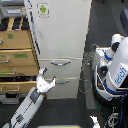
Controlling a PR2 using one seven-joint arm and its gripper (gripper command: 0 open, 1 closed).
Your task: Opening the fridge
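The fridge (62,30) is tall and white, with a green-android sticker (43,9) at the top of its large upper door. Below are two drawers with silver bar handles, the upper handle (60,62) and the lower handle (63,81). All look shut. My arm (27,107) reaches up from the bottom left. My gripper (47,76) is at the fridge's lower left edge, level with the drawers and left of the lower handle. Its fingers look spread apart and hold nothing.
A tan wooden drawer cabinet (16,55) with green labels stands right against the fridge on the exterior view's left, some drawers pulled out. Another robot's white body (116,67) with cables is on the right. A second gripper's tip (94,120) shows at the bottom edge.
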